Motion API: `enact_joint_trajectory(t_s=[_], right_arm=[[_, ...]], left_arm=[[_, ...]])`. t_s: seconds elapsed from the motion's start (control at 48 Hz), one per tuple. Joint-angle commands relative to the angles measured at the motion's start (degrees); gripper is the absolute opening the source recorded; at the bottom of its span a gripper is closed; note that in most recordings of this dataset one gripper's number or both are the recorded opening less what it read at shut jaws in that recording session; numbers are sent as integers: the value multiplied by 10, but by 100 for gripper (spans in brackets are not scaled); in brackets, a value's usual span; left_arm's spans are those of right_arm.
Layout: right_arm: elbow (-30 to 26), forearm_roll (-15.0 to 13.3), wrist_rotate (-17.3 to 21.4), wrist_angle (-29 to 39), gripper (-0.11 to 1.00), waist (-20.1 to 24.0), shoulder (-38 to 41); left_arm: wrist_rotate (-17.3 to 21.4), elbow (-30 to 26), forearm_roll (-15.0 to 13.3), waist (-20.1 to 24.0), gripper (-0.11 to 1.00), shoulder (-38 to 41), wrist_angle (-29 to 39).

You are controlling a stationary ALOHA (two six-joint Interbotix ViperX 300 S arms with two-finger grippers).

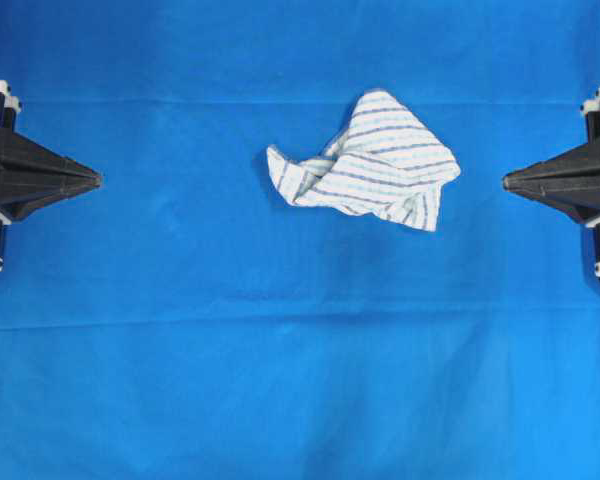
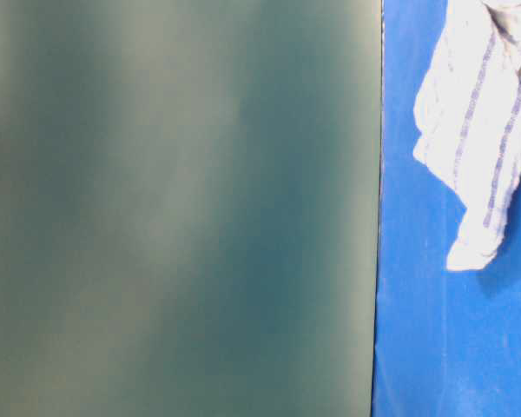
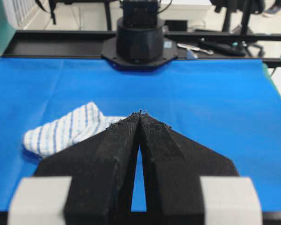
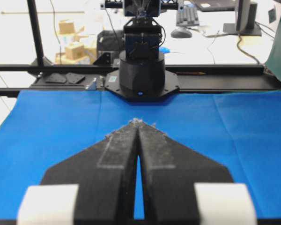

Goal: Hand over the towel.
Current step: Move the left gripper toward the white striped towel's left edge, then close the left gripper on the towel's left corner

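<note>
Towel (image 1: 370, 165) hides partly behind clenched left end effector (image 3: 140, 114); clenched right end effector (image 4: 137, 123) hides it entirely.

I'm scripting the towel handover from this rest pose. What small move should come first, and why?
Probably open the right gripper and start it toward the towel. Both grippers sit shut at the table's sides, the left gripper farther off; the towel lies crumpled on the tablecloth, untouched, slightly nearer the right.

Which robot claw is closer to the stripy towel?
The right gripper. From above, the towel lies a bit to the right of the middle of the blue tablecloth, so the gap to the left gripper is wider. Both are shut, touching nothing.
</note>
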Motion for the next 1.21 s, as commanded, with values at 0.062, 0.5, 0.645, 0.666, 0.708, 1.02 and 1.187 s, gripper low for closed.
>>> enact_joint_trajectory(t_s=[0.062, 0.5, 0.645, 0.666, 0.708, 1.02, 1.187], right_arm=[[-16, -4, -7, -1, 0, -2, 4], [-16, -4, -4, 7, 0, -3, 4], [-16, -4, -1, 14, 0, -2, 5], [-16, -4, -1, 16, 0, -3, 5], [-16, -4, 1, 19, 0, -3, 5], [-15, -3, 5, 47, 0, -2, 5], [-14, -2, 6, 57, 0, -2, 11]], left_arm=[[-4, -11, -12, -3, 0, 10, -2], [5, -64, -12, 43, 0, 101, -18], [5, -111, -12, 65, 3, 180, -18], [4, -117, -12, 67, 7, 192, -18], [2, -130, -12, 72, 16, 218, -18], [-4, -279, -13, 88, 92, 428, 71], [-5, -353, -13, 86, 93, 546, 104]])
